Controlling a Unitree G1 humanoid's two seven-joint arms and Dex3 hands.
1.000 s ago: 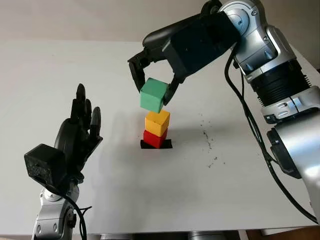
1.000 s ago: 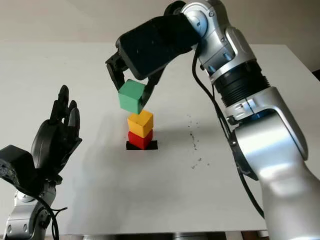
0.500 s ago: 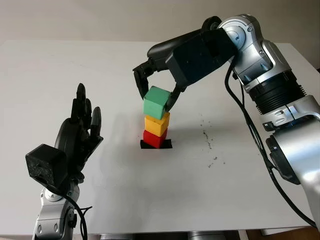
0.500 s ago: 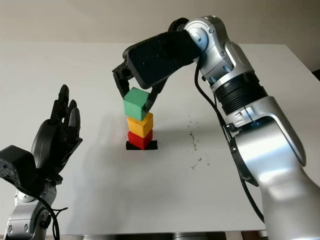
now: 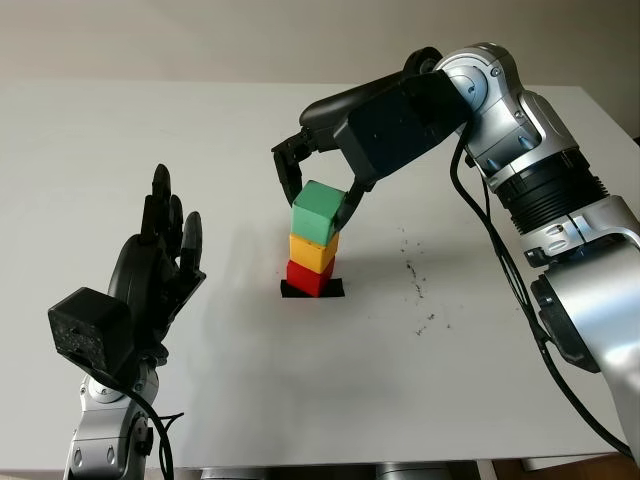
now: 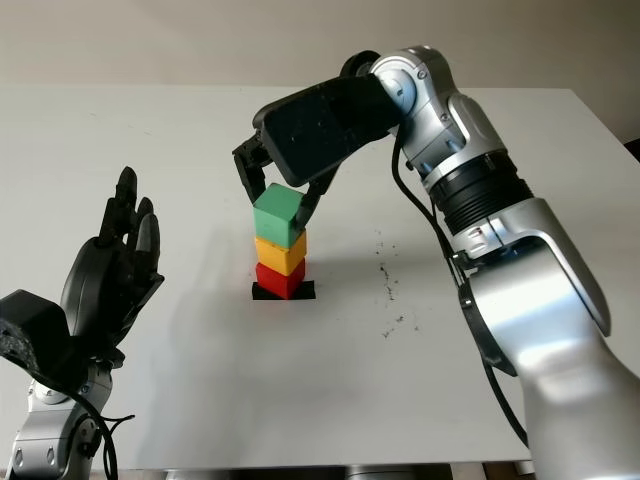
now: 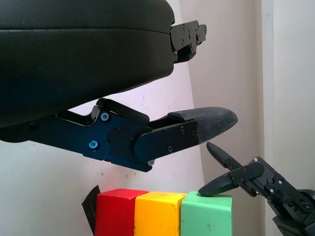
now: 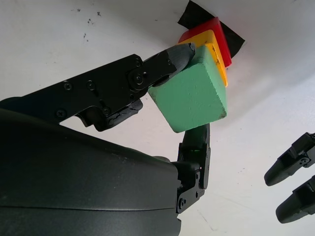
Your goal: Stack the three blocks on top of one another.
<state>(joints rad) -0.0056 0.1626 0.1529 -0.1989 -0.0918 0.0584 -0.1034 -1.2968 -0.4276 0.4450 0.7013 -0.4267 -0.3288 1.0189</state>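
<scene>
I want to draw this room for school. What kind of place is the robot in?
Probably a robot test bench or lab. A plain white table stands against a bare wall, with a black tape mark under three colored blocks; the right hand grips the green block on top.

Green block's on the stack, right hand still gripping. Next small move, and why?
Probably release: the right hand grips the green cube block, which appears seated on the yellow cube block over the red cube block. Then lift straight up. The left hand is open, aside.

No legible text, label, brand, number or sign on any surface in view.
</scene>
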